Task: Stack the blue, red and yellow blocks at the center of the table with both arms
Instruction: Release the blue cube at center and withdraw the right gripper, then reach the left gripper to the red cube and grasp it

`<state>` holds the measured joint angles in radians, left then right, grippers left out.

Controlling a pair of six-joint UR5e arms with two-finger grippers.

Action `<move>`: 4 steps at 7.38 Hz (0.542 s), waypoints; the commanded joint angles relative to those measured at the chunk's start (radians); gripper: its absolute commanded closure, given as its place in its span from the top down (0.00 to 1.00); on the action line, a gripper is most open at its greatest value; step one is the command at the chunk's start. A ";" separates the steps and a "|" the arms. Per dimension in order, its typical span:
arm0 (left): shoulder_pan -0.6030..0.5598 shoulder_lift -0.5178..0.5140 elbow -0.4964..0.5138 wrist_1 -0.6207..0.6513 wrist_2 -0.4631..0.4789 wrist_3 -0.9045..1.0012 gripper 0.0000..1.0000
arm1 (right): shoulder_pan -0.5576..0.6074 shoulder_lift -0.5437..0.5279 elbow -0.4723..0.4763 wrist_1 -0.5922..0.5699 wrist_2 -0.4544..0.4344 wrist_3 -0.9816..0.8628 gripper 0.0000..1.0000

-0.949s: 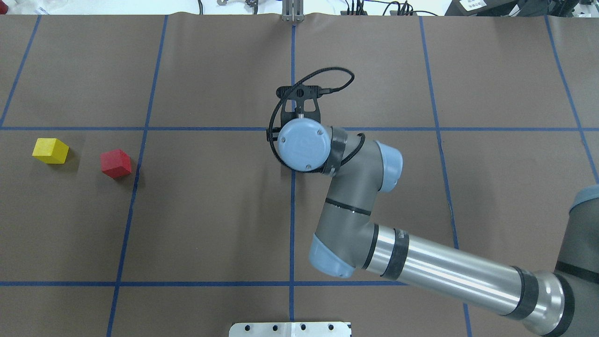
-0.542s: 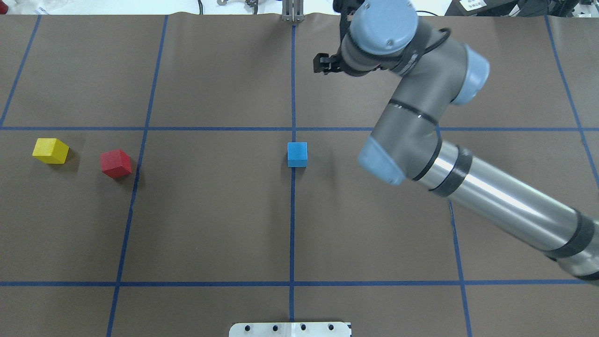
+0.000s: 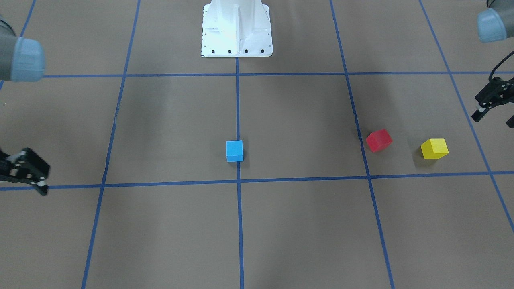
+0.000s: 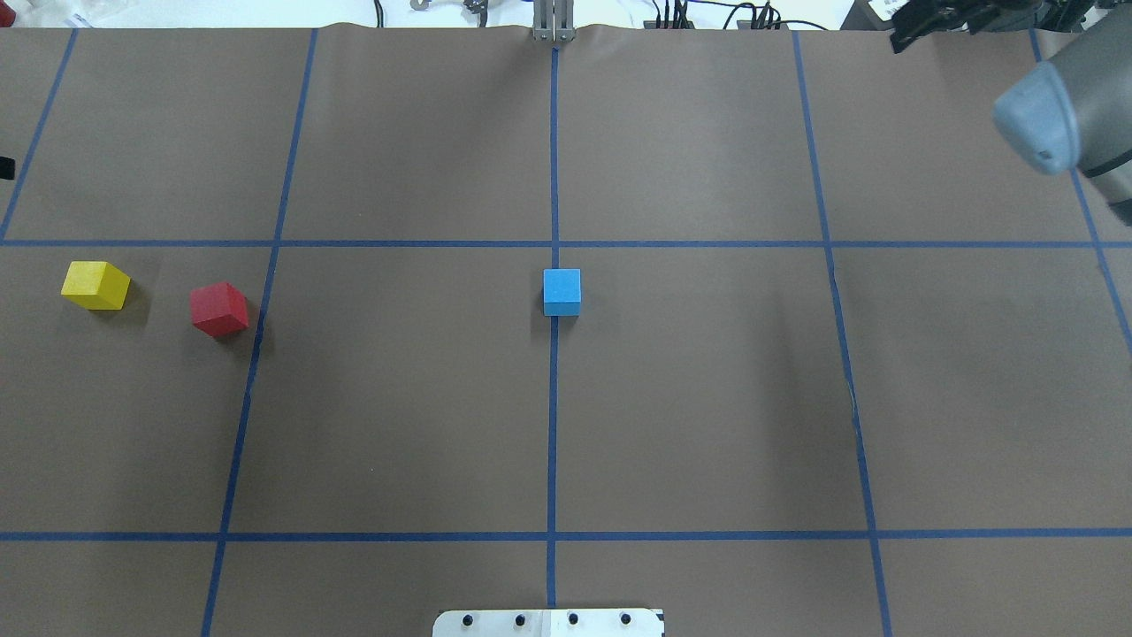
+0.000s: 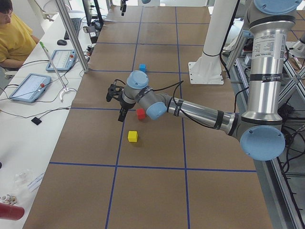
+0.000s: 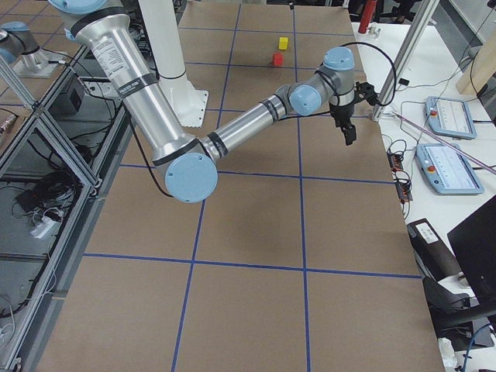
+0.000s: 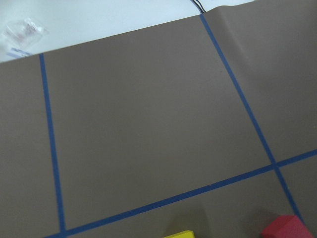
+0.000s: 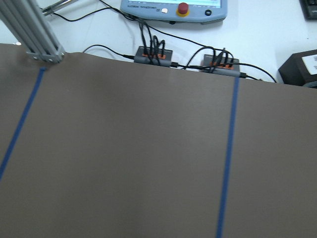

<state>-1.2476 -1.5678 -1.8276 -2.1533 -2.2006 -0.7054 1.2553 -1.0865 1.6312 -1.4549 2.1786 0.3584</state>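
Observation:
The blue block [image 4: 562, 291] stands alone on the centre grid line, also seen in the front view [image 3: 234, 151]. The red block [image 4: 218, 308] and the yellow block [image 4: 95, 285] lie apart on the robot's left side. My left gripper [image 3: 494, 119] hovers open and empty beyond the yellow block [image 3: 434, 148], towards the table's end. The left wrist view shows the tops of the red block [image 7: 287, 229] and the yellow block [image 7: 181, 234] at its lower edge. My right gripper [image 3: 24, 176] is open and empty, far out on the right side [image 4: 929, 22].
The white robot base plate [image 4: 548, 622] sits at the near middle edge. An aluminium post [image 4: 553, 22] stands at the far edge on the centre line. Cable boxes [image 8: 153, 52] and a teach pendant [image 8: 173, 10] lie just past the far edge.
The right arm has lifted off the centre and swung away to the far right corner, leaving the blue block standing there. The red and yellow blocks have not moved.

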 commanded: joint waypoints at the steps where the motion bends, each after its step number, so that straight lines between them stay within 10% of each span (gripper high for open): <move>1: 0.266 -0.003 -0.016 -0.019 0.265 -0.291 1.00 | 0.175 -0.143 0.002 0.013 0.181 -0.274 1.00; 4: 0.488 -0.014 -0.003 -0.014 0.407 -0.429 1.00 | 0.321 -0.321 0.001 0.015 0.227 -0.562 1.00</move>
<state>-0.8448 -1.5745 -1.8372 -2.1688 -1.8504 -1.0757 1.5257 -1.3405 1.6322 -1.4416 2.3939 -0.0959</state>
